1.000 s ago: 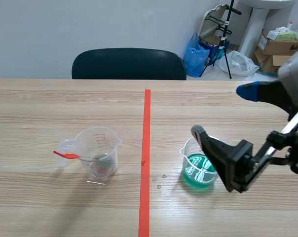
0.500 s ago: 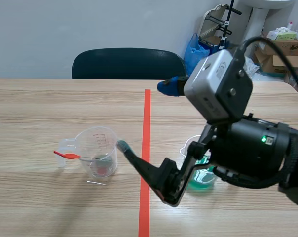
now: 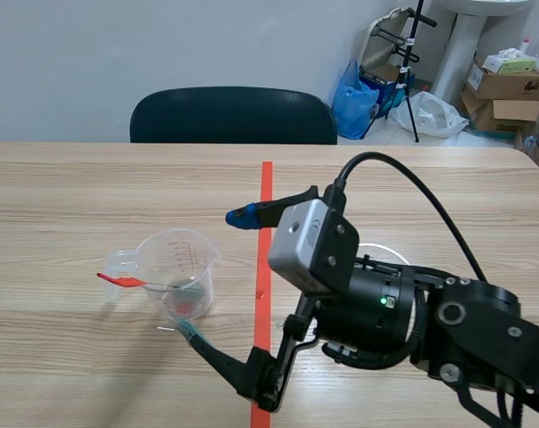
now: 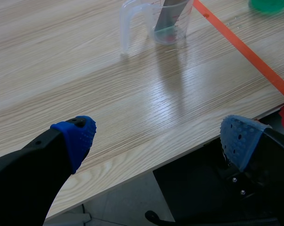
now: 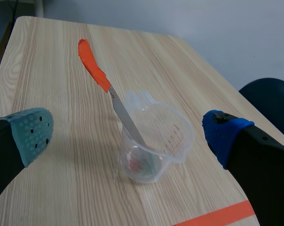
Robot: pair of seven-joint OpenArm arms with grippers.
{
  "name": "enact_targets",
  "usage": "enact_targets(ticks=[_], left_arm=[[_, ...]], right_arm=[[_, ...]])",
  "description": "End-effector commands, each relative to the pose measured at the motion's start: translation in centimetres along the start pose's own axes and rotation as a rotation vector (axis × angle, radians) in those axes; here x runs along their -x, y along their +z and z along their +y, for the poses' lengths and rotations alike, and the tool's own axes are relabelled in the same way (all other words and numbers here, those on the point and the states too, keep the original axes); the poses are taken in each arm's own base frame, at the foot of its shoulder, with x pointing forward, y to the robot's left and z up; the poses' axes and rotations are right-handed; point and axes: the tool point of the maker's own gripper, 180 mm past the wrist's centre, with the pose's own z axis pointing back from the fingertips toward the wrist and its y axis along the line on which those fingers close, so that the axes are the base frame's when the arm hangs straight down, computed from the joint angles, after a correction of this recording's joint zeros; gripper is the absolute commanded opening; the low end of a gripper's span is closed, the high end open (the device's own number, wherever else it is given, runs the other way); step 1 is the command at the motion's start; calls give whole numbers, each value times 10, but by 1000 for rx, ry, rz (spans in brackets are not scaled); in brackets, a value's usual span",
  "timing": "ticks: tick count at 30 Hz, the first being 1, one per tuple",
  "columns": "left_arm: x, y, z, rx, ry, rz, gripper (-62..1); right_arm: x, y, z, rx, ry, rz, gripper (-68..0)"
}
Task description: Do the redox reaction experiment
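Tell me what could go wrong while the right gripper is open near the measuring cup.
The right gripper stands open, the clear measuring cup ahead between its fingers; closing off-centre could tip it. The spatula leans out over the rim, so a finger catching its orange handle may lever the cup over.

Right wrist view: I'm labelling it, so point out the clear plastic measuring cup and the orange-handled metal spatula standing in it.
Clear plastic measuring cup (image 5: 176, 137), right wrist view, on its marked side wall.
Orange-handled metal spatula (image 5: 94, 68), right wrist view, on its orange handle.
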Motion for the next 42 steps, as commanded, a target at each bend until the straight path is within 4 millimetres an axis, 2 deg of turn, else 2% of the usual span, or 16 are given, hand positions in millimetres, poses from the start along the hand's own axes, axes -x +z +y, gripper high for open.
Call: enact_targets(ticks=[1,9,13,22,42], left_arm=[[-11,-2,0,0,3,-42,-44],[-10,-2,0,1,4,-41,-44],[-11,-2,-3,16,19,-42,-44],[-11,-2,-4,25,28,-42,-44],[-11,-2,-4,24,28,-42,-43]], right_arm=[[-12,-7,-7,5,22,-57,4],[-5,-27,-4,-7,39,-114,4],[-9,-38,-5,-9,42,-150,4],[-5,-61,-4,-28,66,-150,4],[-13,-68,-2,-24,56,-185,4]])
